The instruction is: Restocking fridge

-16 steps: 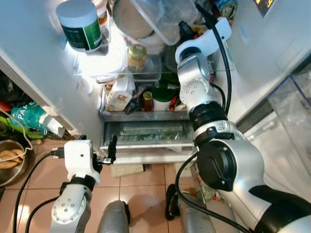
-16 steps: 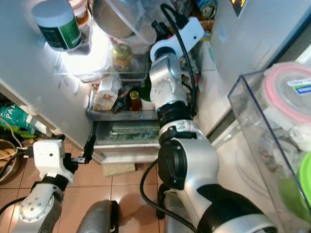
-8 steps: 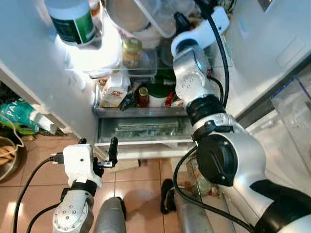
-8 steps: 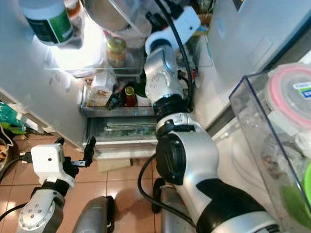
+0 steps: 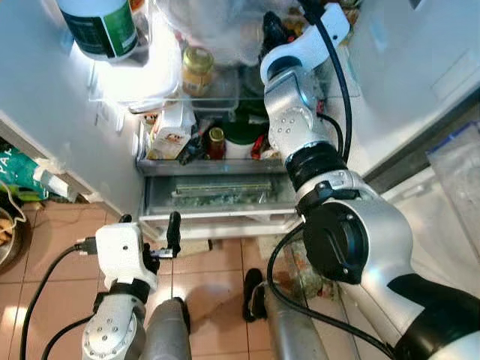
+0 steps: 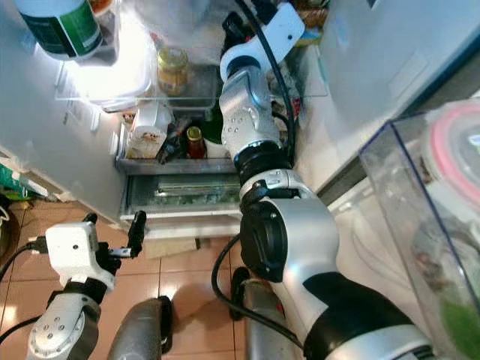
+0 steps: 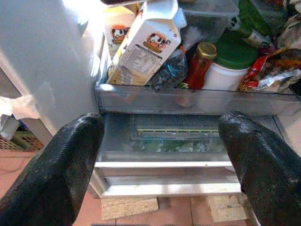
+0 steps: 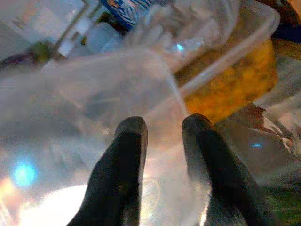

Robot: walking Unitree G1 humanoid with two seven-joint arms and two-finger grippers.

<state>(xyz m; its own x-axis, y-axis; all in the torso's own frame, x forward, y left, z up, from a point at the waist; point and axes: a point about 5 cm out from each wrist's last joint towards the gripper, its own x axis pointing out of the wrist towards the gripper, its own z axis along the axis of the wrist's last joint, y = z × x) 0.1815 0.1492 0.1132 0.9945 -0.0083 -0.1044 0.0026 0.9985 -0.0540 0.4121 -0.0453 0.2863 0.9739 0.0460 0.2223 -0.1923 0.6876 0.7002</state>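
The fridge stands open before me. My right gripper (image 8: 162, 136) is raised to the upper shelf and shut on the thin wall of a clear plastic container (image 8: 108, 89), which is also seen as a blur (image 5: 217, 19) at the top. A tub of yellow food (image 8: 235, 80) lies just behind it. My left gripper (image 7: 164, 136) hangs low and open, facing the crisper drawer (image 7: 178, 139). Above the drawer stand a milk carton (image 7: 141, 44), a red sauce bottle (image 7: 200, 63) and a white jar with a green lid (image 7: 230, 66).
A white canister with a green label (image 5: 94, 26) sits on an upper shelf at upper left. A yellow-lidded jar (image 5: 196, 69) stands on the glass shelf. A clear bin (image 6: 420, 225) is close at my right. Brown floor tiles (image 5: 217, 270) lie below.
The whole view has shifted, so the fridge's contents sit higher in the picture. My right arm has stayed up with the clear container. The left gripper stays low and open.
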